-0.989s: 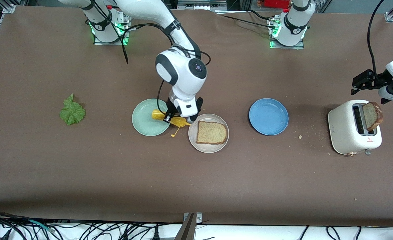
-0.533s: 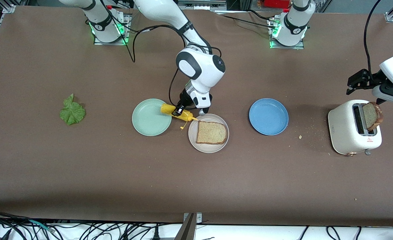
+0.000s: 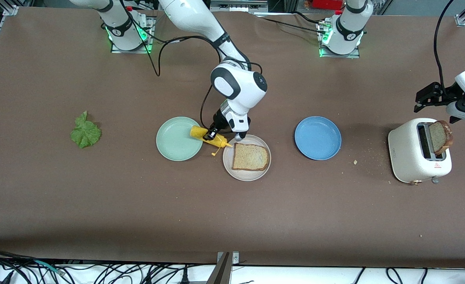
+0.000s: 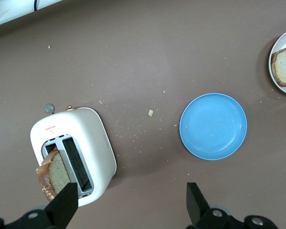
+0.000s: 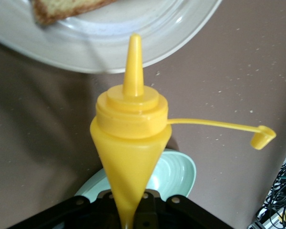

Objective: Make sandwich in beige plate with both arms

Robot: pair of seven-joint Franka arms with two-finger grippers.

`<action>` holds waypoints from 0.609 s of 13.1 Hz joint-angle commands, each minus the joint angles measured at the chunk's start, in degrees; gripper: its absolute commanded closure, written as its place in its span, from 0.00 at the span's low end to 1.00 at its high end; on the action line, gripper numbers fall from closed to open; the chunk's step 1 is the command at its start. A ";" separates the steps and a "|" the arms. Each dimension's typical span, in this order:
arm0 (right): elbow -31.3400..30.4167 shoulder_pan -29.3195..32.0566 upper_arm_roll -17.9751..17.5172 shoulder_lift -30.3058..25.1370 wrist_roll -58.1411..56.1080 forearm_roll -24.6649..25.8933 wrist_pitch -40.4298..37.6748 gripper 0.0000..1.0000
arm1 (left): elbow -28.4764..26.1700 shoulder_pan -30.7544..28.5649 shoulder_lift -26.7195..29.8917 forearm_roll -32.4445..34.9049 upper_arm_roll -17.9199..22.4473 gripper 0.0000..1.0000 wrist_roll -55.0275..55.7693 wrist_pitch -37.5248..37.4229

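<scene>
The beige plate (image 3: 228,165) holds one brown bread slice (image 3: 250,157). My right gripper (image 3: 210,137) is shut on a yellow squeeze bottle (image 3: 208,138), held tilted with its nozzle at the beige plate's rim. In the right wrist view the bottle (image 5: 131,143) points at the plate (image 5: 148,43), and its cap (image 5: 263,138) hangs loose on a tether. A second bread slice (image 3: 440,137) sticks out of the white toaster (image 3: 409,154). My left gripper (image 3: 427,96) hovers open above the toaster (image 4: 93,143). The lettuce leaf (image 3: 85,132) lies toward the right arm's end of the table.
A mint-green plate (image 3: 175,144) lies beside the beige plate, under the bottle's base. A blue plate (image 3: 318,138) sits between the beige plate and the toaster. Crumbs are scattered round the toaster.
My right gripper has carried the bottle from over the mint-green plate toward the beige plate's rim and squeezed it tighter. The left gripper is still in about the same place above the toaster.
</scene>
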State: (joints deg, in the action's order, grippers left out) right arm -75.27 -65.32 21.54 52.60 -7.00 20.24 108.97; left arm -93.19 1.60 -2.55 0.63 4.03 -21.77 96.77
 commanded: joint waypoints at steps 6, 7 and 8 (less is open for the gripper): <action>2.94 4.66 1.31 -6.69 -9.49 -4.66 -2.97 1.00 | 0.21 -0.01 0.44 1.12 -0.08 0.00 -0.55 -0.18; 2.77 6.50 1.22 -9.07 -12.83 -6.42 -4.11 1.00 | 0.20 -0.01 0.36 1.12 -0.08 0.00 -0.55 -0.17; 2.42 8.44 1.22 -11.53 -16.26 -8.70 -4.82 1.00 | 0.20 -0.01 0.44 1.12 -0.08 0.00 -0.55 -0.17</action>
State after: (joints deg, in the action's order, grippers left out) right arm -71.76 -60.59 23.83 47.05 -16.88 14.86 106.58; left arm -93.19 1.60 -2.55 0.63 4.03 -21.77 96.78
